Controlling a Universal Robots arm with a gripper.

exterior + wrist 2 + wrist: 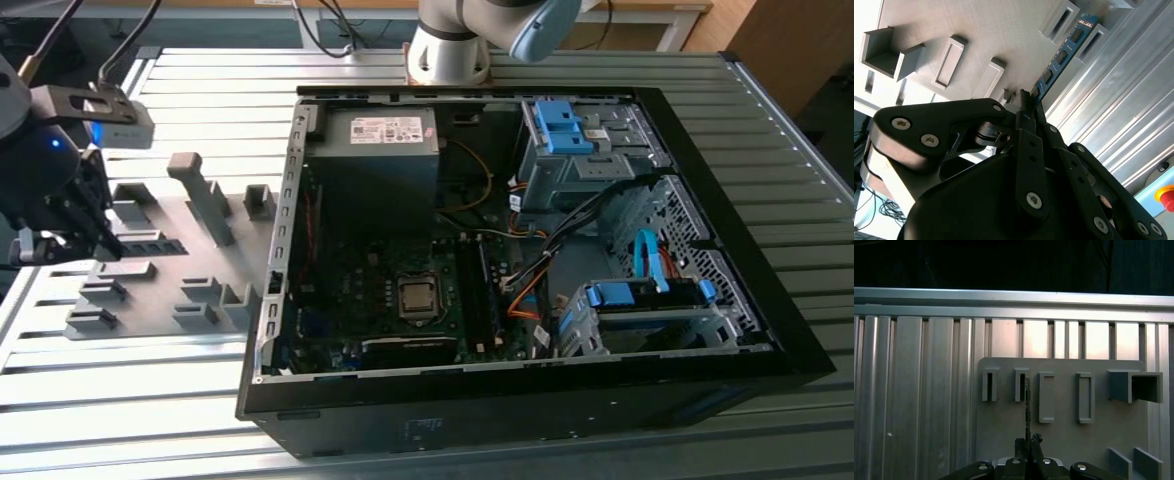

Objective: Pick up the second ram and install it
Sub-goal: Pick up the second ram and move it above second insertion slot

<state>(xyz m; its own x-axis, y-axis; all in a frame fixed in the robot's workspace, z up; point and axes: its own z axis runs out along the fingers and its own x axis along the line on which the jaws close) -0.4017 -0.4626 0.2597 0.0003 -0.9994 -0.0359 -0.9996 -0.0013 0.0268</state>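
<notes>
The slatted metal surface (134, 400) takes up most of what I see, and the open black case (534, 420) lies on it toward the exterior view's right. Its side is off and the motherboard (387, 290) faces up. The case's raised walls ring that board on every side, so the open room over it is from above. The grey plate (160, 300) sits toward the exterior view's left, its near edge just beside the case wall with hardly any bare slat between them. In the first wrist view bare slats run from the plate's (1064, 440) far edge out to the rail at the surface's edge, so there is free room on that side. Upright grey blocks (207, 200) crowd the plate, and I can see several slotted ones (1046, 396) close around my working spot. My end effector (60, 235) hangs over the plate's outer side, near the surface's edge on the exterior view's left. In both wrist views its jaws are drawn narrow, pinching one end of the ram (1061, 52). The blue stick runs straight out from the fingertips (1023, 102), and its far end lies between two slotted blocks. Edge-on in the first wrist view the ram (1027, 410) is a thin line running right alongside one block. I cannot tell whether it is clear of the plate.
</notes>
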